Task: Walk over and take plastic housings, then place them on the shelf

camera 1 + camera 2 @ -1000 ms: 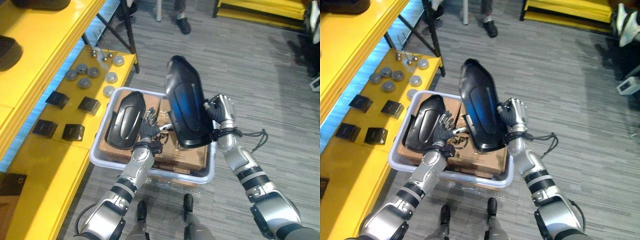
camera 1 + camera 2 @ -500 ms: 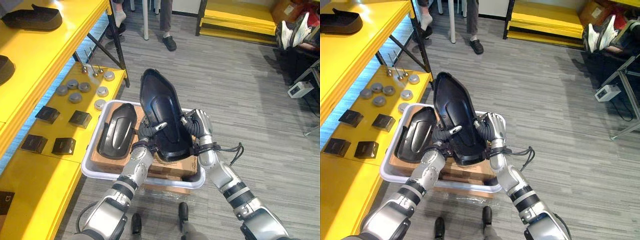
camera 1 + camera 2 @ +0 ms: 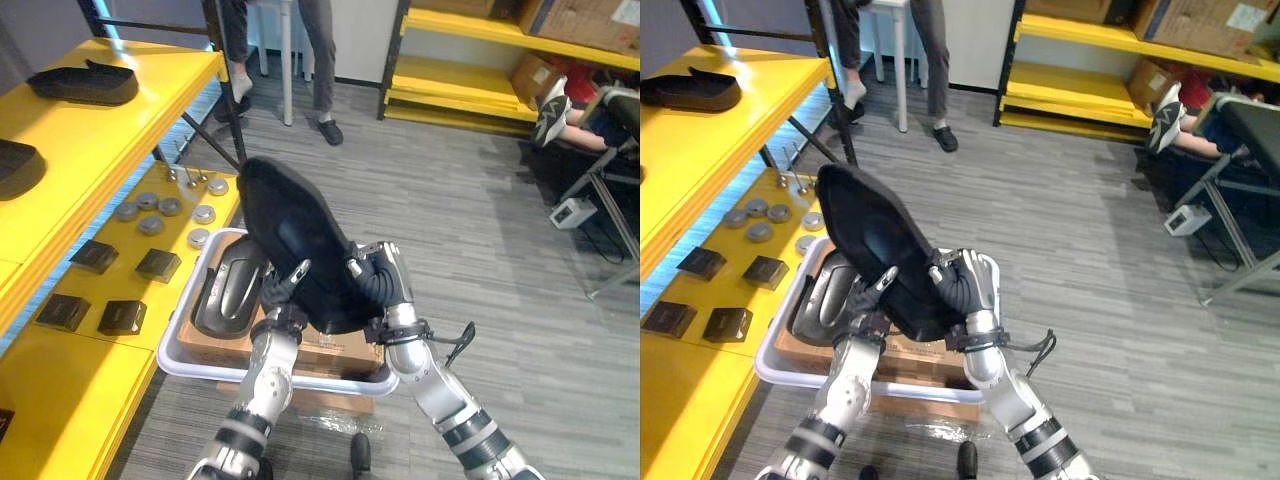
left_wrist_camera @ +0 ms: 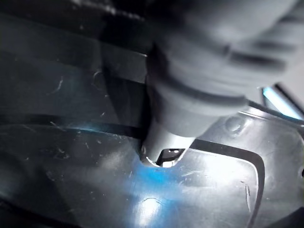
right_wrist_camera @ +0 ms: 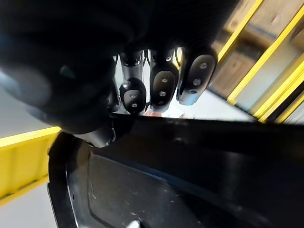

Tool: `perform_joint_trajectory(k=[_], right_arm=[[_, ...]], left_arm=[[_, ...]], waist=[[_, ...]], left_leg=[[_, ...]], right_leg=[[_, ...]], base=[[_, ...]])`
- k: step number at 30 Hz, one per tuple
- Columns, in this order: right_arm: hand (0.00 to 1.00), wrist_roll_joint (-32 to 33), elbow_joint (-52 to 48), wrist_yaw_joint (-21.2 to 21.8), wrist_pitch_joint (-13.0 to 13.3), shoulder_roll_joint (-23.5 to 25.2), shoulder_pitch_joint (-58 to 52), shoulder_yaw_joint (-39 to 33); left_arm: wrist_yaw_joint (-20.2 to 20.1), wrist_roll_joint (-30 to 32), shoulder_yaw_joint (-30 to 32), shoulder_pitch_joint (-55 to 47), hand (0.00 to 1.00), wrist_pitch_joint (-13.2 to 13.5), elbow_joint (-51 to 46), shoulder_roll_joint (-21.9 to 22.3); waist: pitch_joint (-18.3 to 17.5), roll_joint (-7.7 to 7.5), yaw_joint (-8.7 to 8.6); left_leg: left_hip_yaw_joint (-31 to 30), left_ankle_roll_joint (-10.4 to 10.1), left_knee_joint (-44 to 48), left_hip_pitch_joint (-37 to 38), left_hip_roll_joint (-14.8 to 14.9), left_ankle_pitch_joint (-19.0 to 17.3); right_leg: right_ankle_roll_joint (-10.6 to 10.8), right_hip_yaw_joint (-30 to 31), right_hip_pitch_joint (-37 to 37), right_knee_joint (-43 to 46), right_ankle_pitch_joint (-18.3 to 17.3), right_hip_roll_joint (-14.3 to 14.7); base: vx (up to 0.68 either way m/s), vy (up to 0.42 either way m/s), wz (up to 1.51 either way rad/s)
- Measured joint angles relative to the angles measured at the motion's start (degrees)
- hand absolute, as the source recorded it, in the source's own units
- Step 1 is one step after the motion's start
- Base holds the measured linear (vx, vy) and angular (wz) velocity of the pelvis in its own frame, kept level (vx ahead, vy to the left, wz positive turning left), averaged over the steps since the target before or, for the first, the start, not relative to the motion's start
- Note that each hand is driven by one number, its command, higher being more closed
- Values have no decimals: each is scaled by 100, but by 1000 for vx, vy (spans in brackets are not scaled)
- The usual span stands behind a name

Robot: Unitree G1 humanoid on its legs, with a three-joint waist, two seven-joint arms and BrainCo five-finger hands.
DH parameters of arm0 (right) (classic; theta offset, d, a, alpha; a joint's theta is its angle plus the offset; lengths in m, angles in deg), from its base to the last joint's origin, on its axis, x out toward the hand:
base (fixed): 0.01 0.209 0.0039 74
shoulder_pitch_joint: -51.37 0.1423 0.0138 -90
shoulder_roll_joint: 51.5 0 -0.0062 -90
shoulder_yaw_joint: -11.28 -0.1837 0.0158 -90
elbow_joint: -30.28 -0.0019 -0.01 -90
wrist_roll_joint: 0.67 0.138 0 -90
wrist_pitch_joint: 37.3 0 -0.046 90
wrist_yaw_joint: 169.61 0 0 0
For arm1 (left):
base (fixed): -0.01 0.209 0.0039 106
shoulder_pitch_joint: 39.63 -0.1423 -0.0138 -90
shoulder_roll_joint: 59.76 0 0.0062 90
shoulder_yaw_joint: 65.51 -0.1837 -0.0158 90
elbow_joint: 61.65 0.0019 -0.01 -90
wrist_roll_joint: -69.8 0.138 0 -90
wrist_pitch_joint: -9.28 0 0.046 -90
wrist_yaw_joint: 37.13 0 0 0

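I hold the black plastic housing (image 3: 300, 245) up off the grey bin (image 3: 182, 350), tilted, its far end raised and leaning toward the yellow shelf (image 3: 100, 140) on my left. My right hand (image 3: 385, 282) takes the edge on its own side. In the right wrist view its thumb hooks over the rim onto the inner face and the fingers are on the outer side, so the shell is pinched there. My left hand (image 3: 283, 295) sits against the opposite side, near the lower end and mostly behind the shell. The left wrist view shows it pressing on the scratched, glossy surface, but I cannot tell whether it clamps or merely props. Two hands make sense to me: the shell is long, smooth and curved, and a single grip at one edge would likely let it swing.

Below, a second housing (image 3: 228, 290) lies in the bin on top of a cardboard box (image 3: 335, 350), which I take to be the next one to fetch. On the shelf's upper board another dark housing (image 3: 85, 82) rests, and I read that as the kind of spot to aim for. The lower board carries round metal discs (image 3: 150, 205) and small black blocks (image 3: 158, 265), so I judge it poor room for something this large. A person's legs (image 3: 325, 60) stand farther off, past the shelf's end.
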Motion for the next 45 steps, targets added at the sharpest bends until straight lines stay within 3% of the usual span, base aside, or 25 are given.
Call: perform_joint_trajectory(k=[2, 5, 7, 8, 10, 11, 12, 13, 15, 16, 18, 19, 20, 22, 24, 26, 27, 28, 29, 33, 37, 40, 42, 43, 45], right_arm=[[100, 4, 30, 56, 132, 197, -138, 164], [100, 28, 278, 185, 356, 305, -117, 188], [100, 122, 469, 259, 408, 284, -6, 178], [100, 140, 531, 361, 409, 255, 74, 194], [100, 166, 515, 480, 429, 233, 111, 200], [100, 168, 466, 551, 447, 259, 105, 246], [100, 212, 403, 604, 448, 326, 61, 310], [100, 234, 390, 648, 448, 389, 22, 322], [100, 466, 386, 729, 446, 550, -228, 303], [100, 563, 389, 731, 446, 548, -257, 293], [100, 885, 387, 787, 451, 571, -263, 242], [100, 894, 388, 800, 453, 607, -253, 237], [0, 962, 389, 824, 455, 745, -252, 183], [0, 1132, 389, 832, 453, 810, -259, 153], [0, 1144, 358, 917, 460, 777, -318, 77], [0, 1318, 193, 976, 469, 754, -486, 22], [0, 1510, 193, 1082, 480, 776, -577, -3], [0, 1675, 217, 1194, 491, 701, -701, -6], [0, 1923, 193, 1332, 497, 569, -901, -41], [0, 2126, -111, 1541, 497, 454, -1422, -182], [0, 2209, -523, 1568, 450, 265, -1746, -347], [0, 2310, -681, 1566, 442, 260, -1748, -630], [0, 2355, -790, 1482, 427, 240, -1781, -901], [0, 2365, -855, 1378, 378, 211, -1847, -1131], [0, 2360, -1190, 1310, 317, 267, -2080, -1349]], left_arm=[[-1, 27, 172, -546, 100, 0, -427, 97], [1, 319, 360, -882, 100, -2, -707, 178], [3, 481, 456, -924, 100, -7, -713, 180], [4, 578, 537, -981, 100, -7, -734, 185], [6, 680, 576, -1114, 100, -7, -914, 155], [12, 787, 649, -1287, 100, -9, -1130, 158], [30, 932, 721, -1481, 100, -12, -1372, 168], [41, 1017, 762, -1576, 100, -19, -1481, 153], [192, 1673, 822, -1777, 100, -108, -1754, 101], [233, 1846, 822, -1769, 100, -133, -1796, 90], [323, 2479, 883, -1689, 100, -174, -2000, -65], [346, 2613, 919, -1650, 100, -166, -2064, -147], [397, 2771, 928, -1528, 100, -132, -2096, -314], [446, 2936, 928, -1426, 100, -110, -2101, -369], [447, 3117, 884, -1380, 100, -105, -2118, -425], [439, 3160, 712, -1319, 100, -98, -2167, -648], [436, 3193, 672, -1313, 100, -104, -2167, -769], [357, 3221, 646, -1332, 100, -116, -2099, -760], [235, 3283, 560, -1396, 100, -136, -2098, -715], [-25, 3312, 452, -1333, 100, -198, -1912, -707], [-85, 3182, 443, -1256, 100, -294, -1658, -394], [96, 3091, 452, -1018, 100, -304, -1438, -184], [294, 3083, 512, -863, 100, -318, -1276, -32], [419, 3054, 552, -813, 100, -318, -1188, 14], [582, 2937, 618, -743, 100, -326, -1136, -40]], waist=[[-89, 184, 224], [-268, 524, 302], [-265, 621, 361], [-273, 663, 398], [-304, 712, 408], [-335, 748, 453], [-362, 762, 586], [-372, 744, 635], [-442, 606, 631], [-441, 589, 573], [-423, 546, 447], [-422, 528, 425], [-419, 522, 349], [-402, 513, 280], [-399, 514, 205], [-426, 392, 142], [-430, 219, 119], [-414, 241, 99], [-476, 378, 98], [-456, 450, -50], [-429, 490, -29], [-428, 524, -70], [-457, 687, -137], [-454, 713, -128], [-518, 594, -173]], left_leg=[[-572, -44, 35, -231, -5, 39], [-893, -45, -94, -708, 113, 53], [418, 627, -97, -856, 326, -129], [1716, 892, 21, -910, 540, -272], [3225, 851, 296, -913, 844, -301], [3568, 609, 319, -872, 869, -109], [3476, 366, 328, -874, 768, 162], [3406, 369, 369, -875, 673, 236], [3149, 477, 691, -820, 144, 200], [3017, 548, 753, -776, -2, 143], [2507, 678, 937, -483, -316, -173], [2341, 721, 908, -410, -301, -251], [2008, 724, 837, -312, -291, -293], [1640, 722, 646, -56, -333, -293], [1352, 704, 478, 127, -377, -295], [1066, 541, 444, 124, -496, -331], [981, 445, 455, 196, -673, -395], [881, 346, 461, 305, -726, -501], [899, 243, 543, 319, -514, -640], [898, 89, 1471, 206, -2, -1228], [722, -116, 3180, -384, 153, -1510], [693, -113, 2536, -597, 340, -1513], [673, 85, 1670, -540, 515, -1033], [753, -106, 1573, -476, 544, -714], [908, 28, 1223, -330, 265, -635]], right_leg=[[-18, -567, 144, 20, -150, 6], [-43, -1857, 218, 282, -501, -86], [34, -2728, 401, 537, -785, -333], [128, -3234, 564, 713, -961, -496], [328, -3896, 825, 951, -1182, -716], [457, -4157, 919, 1072, -1271, -847], [567, -4188, 952, 1290, -1419, -1035], [616, -4186, 948, 1484, -1499, -1199], [762, -4289, 1094, 2447, -1651, -2090], [689, -4241, 1131, 2831, -1601, -2353], [-416, -3030, 767, 4529, -841, -2958], [-311, -2459, 520, 4930, -956, -2830], [6, -1624, 49, 5548, -1545, -2330], [9, -1154, -372, 5397, -2079, -1652], [-6, -890, -674, 4292, -2174, -1085], [-56, -638, -898, 2503, -1827, -659], [-99, -537, -904, 1954, -1103, -679], [-45, -437, -859, 2016, -793, -686], [-55, -468, -674, 1742, -823, -508], [-145, -557, -43, 1052, -783, 1], [-179, -358, 350, 809, -802, 5], [-164, -201, 351, 765, -809, -116], [22, -173, 345, 764, -840, -55], [93, -45, 350, 732, -833, -47], [150, 5, 351, 591, -781, -297]], base=[[-16, -18, 115], [27, -25, 224], [113, 28, 267], [135, 102, 220], [198, 159, 206], [245, 263, 124], [221, 244, 69], [297, 300, 35], [295, 237, 74], [270, 245, 122], [221, 246, 123], [203, 110, 122], [176, -4, 106], [243, -57, 120], [287, -98, 106], [247, -160, 86], [214, -174, 64], [326, -188, 31], [269, -126, 6], [248, -100, -12], [234, 20, -27], [101, 125, -28], [53, 207, -20], [74, 296, -34], [76, 236, -21]])
